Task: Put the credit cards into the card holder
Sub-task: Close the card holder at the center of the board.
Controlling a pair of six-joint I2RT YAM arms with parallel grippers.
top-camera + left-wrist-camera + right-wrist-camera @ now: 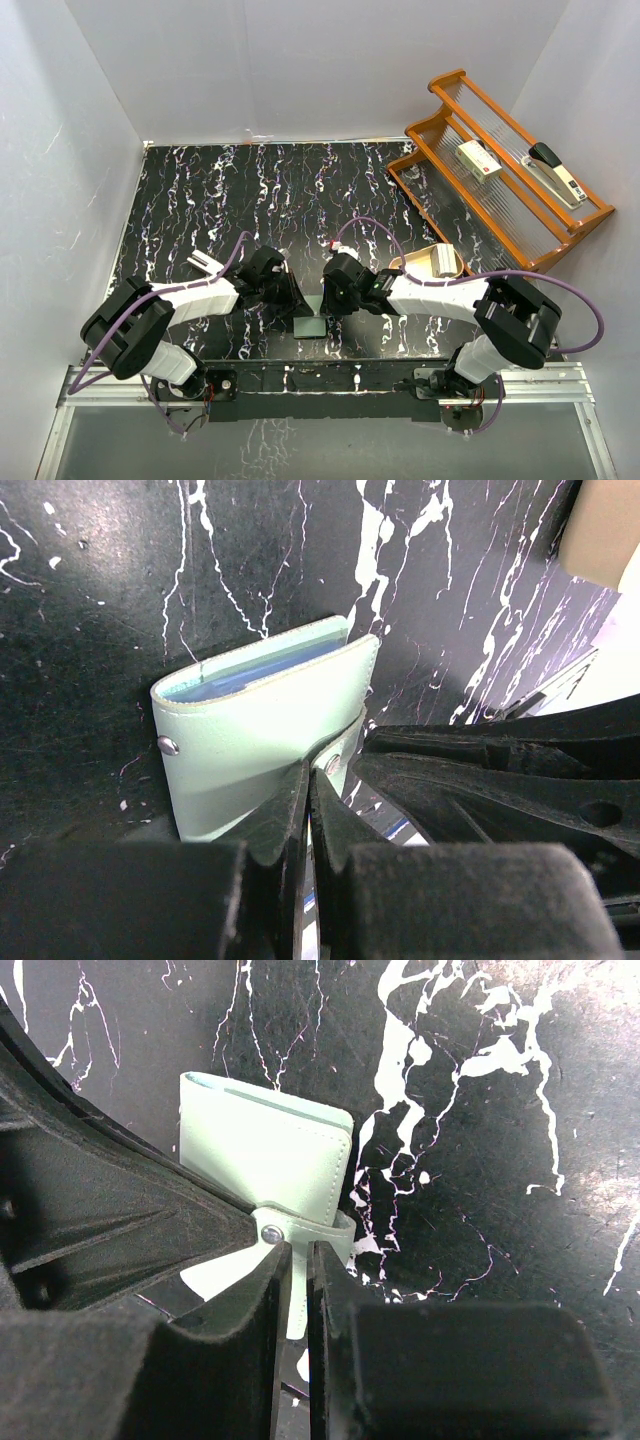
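You've a black, white-veined tabletop boxed in by plain white walls, evenly lit; an orange wooden rack sits at its far right.

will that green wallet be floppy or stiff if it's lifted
Probably light and somewhat flexible: the wallet looks thin and soft, its covers gaping apart. The tab curves, so it would likely bend if pulled. The card inside may stiffen it a little.
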